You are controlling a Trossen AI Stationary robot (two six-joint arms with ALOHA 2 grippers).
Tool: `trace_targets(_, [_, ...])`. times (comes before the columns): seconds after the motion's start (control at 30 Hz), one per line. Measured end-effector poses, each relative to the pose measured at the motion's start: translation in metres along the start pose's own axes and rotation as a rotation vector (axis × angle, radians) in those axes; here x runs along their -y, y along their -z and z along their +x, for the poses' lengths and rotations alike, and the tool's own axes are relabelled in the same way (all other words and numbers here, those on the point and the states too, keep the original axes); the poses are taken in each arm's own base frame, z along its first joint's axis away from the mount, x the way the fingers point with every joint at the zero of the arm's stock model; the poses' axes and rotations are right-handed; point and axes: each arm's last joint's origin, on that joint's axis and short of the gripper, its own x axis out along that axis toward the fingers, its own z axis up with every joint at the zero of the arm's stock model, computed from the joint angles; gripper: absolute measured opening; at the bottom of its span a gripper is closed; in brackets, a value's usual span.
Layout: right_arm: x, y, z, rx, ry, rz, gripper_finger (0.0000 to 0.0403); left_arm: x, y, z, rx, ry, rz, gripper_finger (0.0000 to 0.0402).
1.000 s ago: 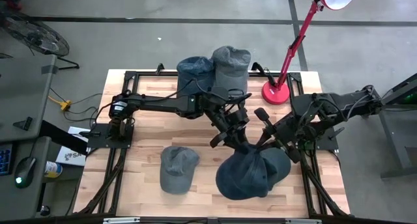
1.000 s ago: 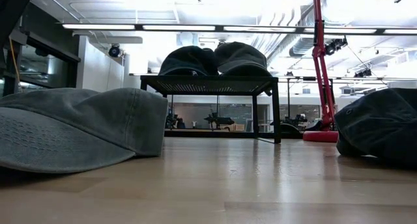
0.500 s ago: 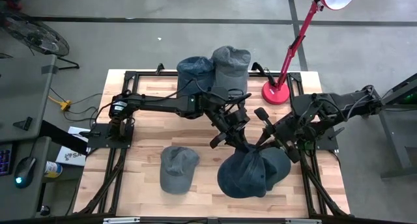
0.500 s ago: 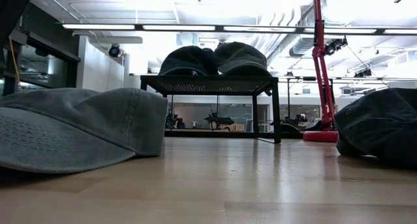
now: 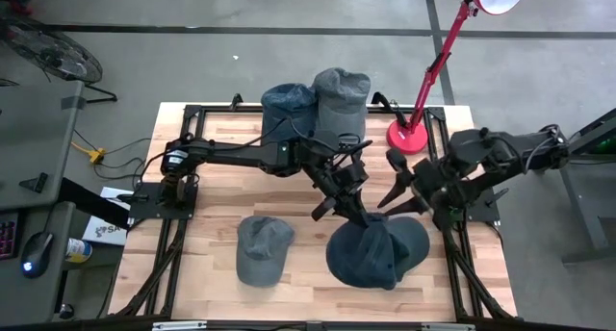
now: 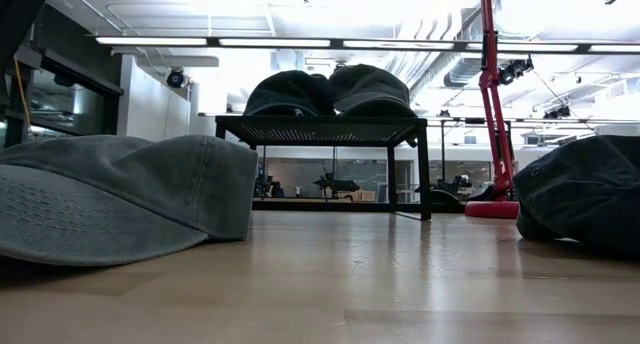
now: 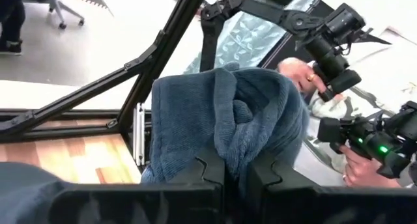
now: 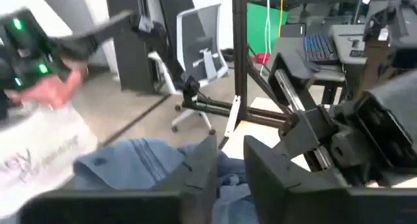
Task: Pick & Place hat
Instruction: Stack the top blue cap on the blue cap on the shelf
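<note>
The left gripper (image 5: 364, 216) is pinching a bunched fold at the crown of the dark blue hat (image 5: 377, 256), which is held up in the air over the table's front right (the fingertips are buried in cloth). The right gripper (image 5: 397, 198) is hovering just beside the hat, fingers slightly apart and holding nothing. The letters "SA" are legible on a white box. A grey cap (image 5: 263, 249) is lying to the left; two more hats (image 5: 318, 98) are resting on a black rack by the red lamp (image 5: 423, 90).

Two dark, cable-strung jointed arms (image 5: 241, 156)
</note>
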Motion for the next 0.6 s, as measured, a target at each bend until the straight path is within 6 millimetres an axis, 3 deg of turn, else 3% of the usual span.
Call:
trace_targets(0.3, [-0.006, -0.006, -0.031, 0.064, 0.044, 0.234, 0.0172, -0.003, 0.006, -0.006, -0.022, -0.230, 0.002, 0.0009])
trace_targets(0.6, [-0.003, 0.006, -0.045, -0.007, 0.257, 0.332, 0.0182, 0.028, -0.011, -0.034, 0.035, -0.704, 0.232, 0.0009])
